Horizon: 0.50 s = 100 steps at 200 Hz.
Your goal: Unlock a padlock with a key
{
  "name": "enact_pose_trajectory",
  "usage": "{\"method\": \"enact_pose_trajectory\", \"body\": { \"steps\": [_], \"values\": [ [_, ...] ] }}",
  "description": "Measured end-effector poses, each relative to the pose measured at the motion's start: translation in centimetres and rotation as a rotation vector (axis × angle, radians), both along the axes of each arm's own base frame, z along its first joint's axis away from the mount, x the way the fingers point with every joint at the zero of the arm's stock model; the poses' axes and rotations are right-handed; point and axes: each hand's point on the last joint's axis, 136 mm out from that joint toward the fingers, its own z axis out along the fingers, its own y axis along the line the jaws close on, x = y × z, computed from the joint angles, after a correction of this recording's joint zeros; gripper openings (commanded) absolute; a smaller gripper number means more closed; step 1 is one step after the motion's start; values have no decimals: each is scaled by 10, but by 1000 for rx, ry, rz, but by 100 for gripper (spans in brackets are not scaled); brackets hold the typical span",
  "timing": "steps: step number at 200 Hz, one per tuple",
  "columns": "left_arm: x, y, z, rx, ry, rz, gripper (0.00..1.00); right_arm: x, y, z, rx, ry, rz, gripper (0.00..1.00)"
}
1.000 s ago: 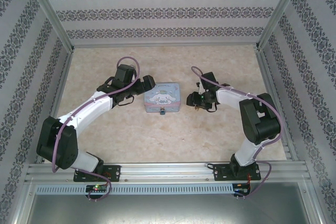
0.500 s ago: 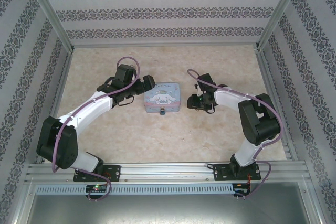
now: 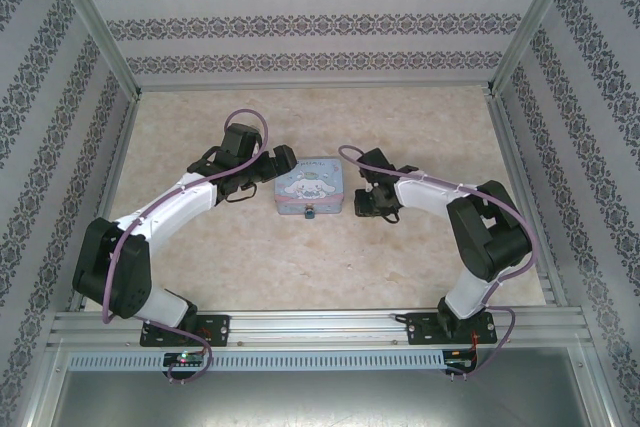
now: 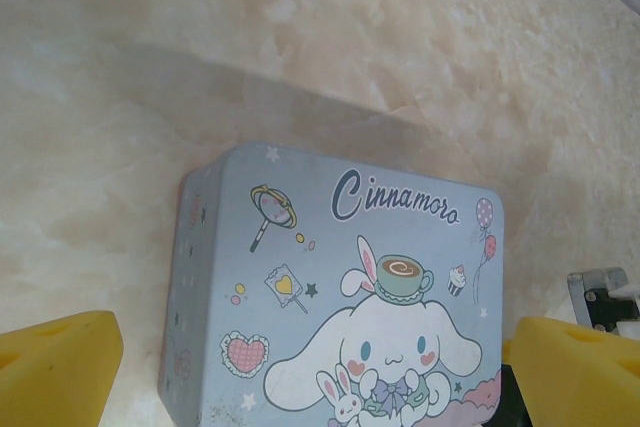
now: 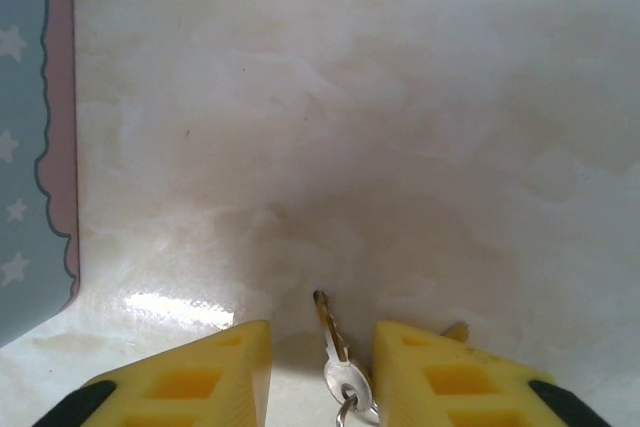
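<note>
The key (image 5: 335, 352), thin and silvery on a small ring, lies on the marble table between the yellow fingers of my right gripper (image 5: 320, 372). The jaws stand narrowly apart, with a gap left of the key and the right finger (image 5: 430, 377) close against it. From above, the right gripper (image 3: 366, 201) sits just right of the cartoon tin. The teal padlock (image 3: 310, 213) hangs at the tin's front edge. My left gripper (image 4: 320, 377) is wide open, its yellow fingertips (image 4: 60, 362) on either side of the tin (image 4: 300, 277).
The pastel blue tin box (image 3: 311, 187) stands mid-table between the two arms; its edge (image 5: 30, 147) shows at the left of the right wrist view. Patterned walls and metal rails enclose the table (image 3: 330, 257).
The right gripper has turned a little and its jaws have narrowed around the key. The left gripper has stayed wide open over the tin.
</note>
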Motion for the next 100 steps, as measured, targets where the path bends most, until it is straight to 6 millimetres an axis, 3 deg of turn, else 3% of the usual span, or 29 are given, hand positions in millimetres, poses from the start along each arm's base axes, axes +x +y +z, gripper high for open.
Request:
{"method": "enact_pose_trajectory", "body": {
  "steps": [16, 40, 100],
  "values": [
    [0, -1, 0, -2, 1, -2, 100, -3, 0, -2, -20, -3, 2, 19],
    [0, -1, 0, -2, 1, -3, 100, -2, -3, -3, -51, -17, 3, 0],
    [-1, -1, 0, -6, 3, -6, 99, -8, -1, 1, -36, -11, -9, 0]
  ]
}}
